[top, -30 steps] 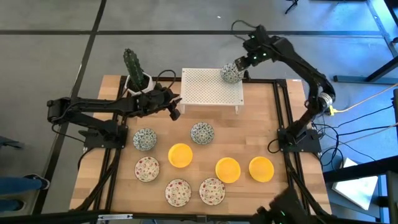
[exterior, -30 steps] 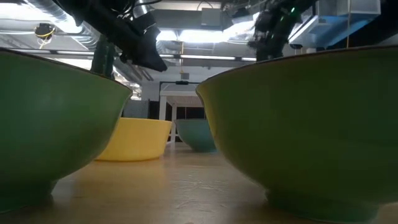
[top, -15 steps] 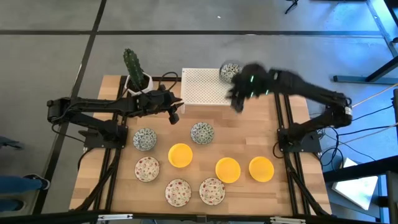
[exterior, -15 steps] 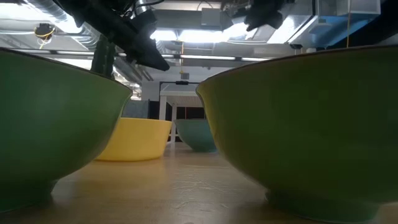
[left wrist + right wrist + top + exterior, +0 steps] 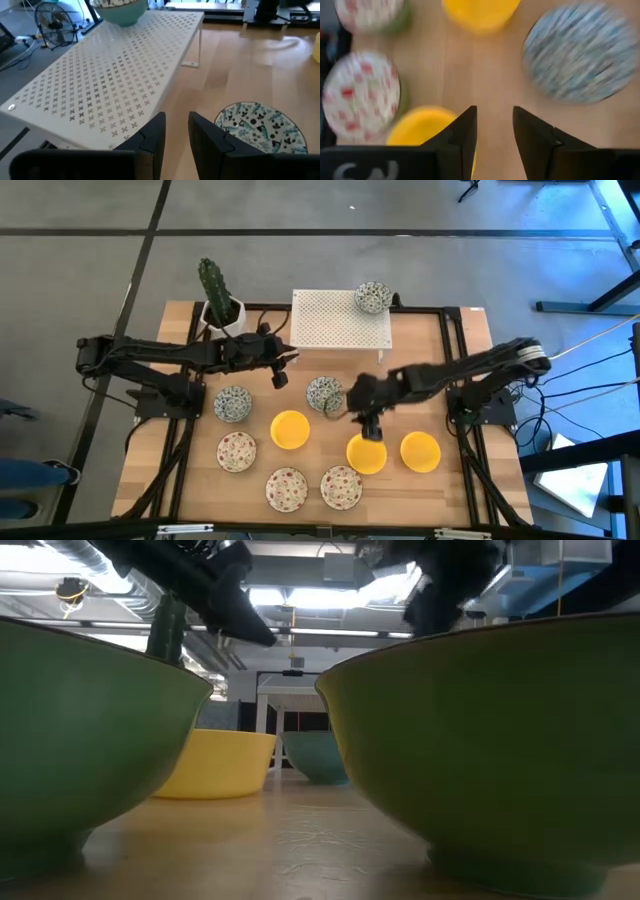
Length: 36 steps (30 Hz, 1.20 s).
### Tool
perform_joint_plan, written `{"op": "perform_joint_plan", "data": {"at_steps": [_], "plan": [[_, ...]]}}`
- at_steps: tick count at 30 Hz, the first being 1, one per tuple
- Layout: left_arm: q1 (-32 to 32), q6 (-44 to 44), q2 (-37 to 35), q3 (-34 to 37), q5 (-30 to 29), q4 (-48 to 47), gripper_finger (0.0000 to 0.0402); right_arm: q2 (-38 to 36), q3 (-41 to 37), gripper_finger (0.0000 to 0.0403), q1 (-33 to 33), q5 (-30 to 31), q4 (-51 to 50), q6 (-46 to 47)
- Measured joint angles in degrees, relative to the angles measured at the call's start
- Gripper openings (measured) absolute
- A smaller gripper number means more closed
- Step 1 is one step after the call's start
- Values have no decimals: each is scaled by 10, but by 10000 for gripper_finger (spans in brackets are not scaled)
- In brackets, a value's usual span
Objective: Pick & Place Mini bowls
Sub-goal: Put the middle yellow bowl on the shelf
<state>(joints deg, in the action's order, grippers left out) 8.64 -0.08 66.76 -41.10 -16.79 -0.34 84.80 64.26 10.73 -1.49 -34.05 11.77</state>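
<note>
My right claw (image 5: 366,423): spread, empty, over counter (image 5: 455,480) between yellow bowl (image 5: 367,453) and grey-green bowl (image 5: 324,393) | left claw (image 5: 279,368): slightly parted, beside stand (image 5: 340,320).

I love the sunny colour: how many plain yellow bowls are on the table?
3. One yellow bowl sits left of centre, a second lies partly under the right gripper, and a third is farthest right. None looks hidden from above.

Even, bright overhead light fills the high view, and the mini bowls (image 5: 290,430) throw only short soft shadows. The low view glares from ceiling lights behind, its nearest bowls looming large and soft. In the right wrist view, everything beyond the right gripper (image 5: 492,142) smears with motion blur.
</note>
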Motion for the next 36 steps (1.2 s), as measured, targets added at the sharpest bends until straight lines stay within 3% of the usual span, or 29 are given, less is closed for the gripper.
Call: {"op": "perform_joint_plan", "data": {"at_steps": [8, 12, 17, 20, 23, 25, 29, 33, 36], "plan": [[-2, -9, 0, 0, 18, 23, 73, 96, -15, 126, 36, -8, -13, -4], [-12, -16, 0, 0, 15, 23, 73, 126, -8, 126, 37, -58, -9, -3], [-27, -17, 0, 0, 15, 23, 68, 147, -8, 121, 38, -58, -11, 1], [-32, -17, 0, 0, 15, 23, 63, 149, -8, 88, 37, -56, -10, 8], [-36, -17, 0, 0, 9, 23, 56, 148, -8, 27, 36, -59, -14, 0], [-39, -17, 0, 0, -3, 23, 51, 146, 0, 12, 36, -62, -35, -12], [-44, -16, 0, 0, -22, 23, 40, 146, 56, 12, 23, -45, -129, -38], [-44, -8, 0, 0, -22, 23, 31, 139, 153, 7, -12, 19, -228, -100], [-44, -7, 0, 0, -22, 21, 26, 126, 231, 7, -55, 61, -248, -143]]}}
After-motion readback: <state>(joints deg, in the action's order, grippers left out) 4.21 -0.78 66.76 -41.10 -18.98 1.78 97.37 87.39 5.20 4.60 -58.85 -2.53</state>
